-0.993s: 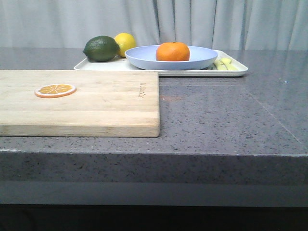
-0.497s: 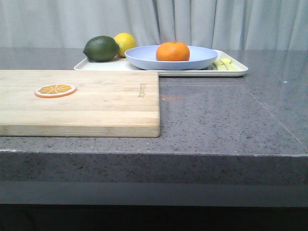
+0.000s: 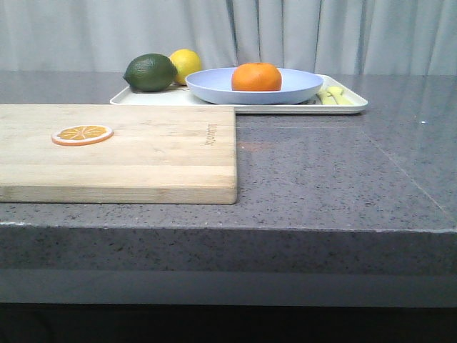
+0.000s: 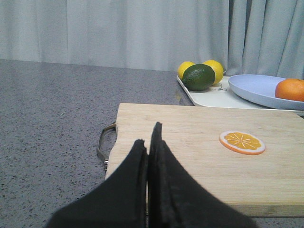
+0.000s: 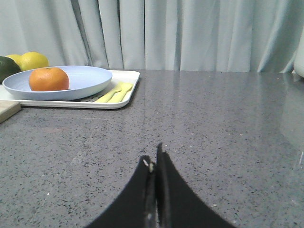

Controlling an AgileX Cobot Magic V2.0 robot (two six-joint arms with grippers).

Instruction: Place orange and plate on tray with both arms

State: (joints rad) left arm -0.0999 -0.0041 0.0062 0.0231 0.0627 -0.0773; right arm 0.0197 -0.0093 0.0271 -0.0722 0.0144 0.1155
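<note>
matte plate [image 3: 214, 89], wooden cutting board [image 3: 157, 153]

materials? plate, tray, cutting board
Plate: looks like matte plastic or melamine; flat pale blue, no glaze shine. Could be ceramic.
Tray: probably plastic; smooth cream surface, moulded low rim, rounded corners.
Cutting board: wood, maybe bamboo; pale glued strips with visible grain, unvarnished look, metal handle at one end in the left wrist view.

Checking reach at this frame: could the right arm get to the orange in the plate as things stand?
Probably yes. The right claw is shut and holds nothing, and only bare countertop lies between it and the orange, which sits exposed in the plate on the tray.
</note>
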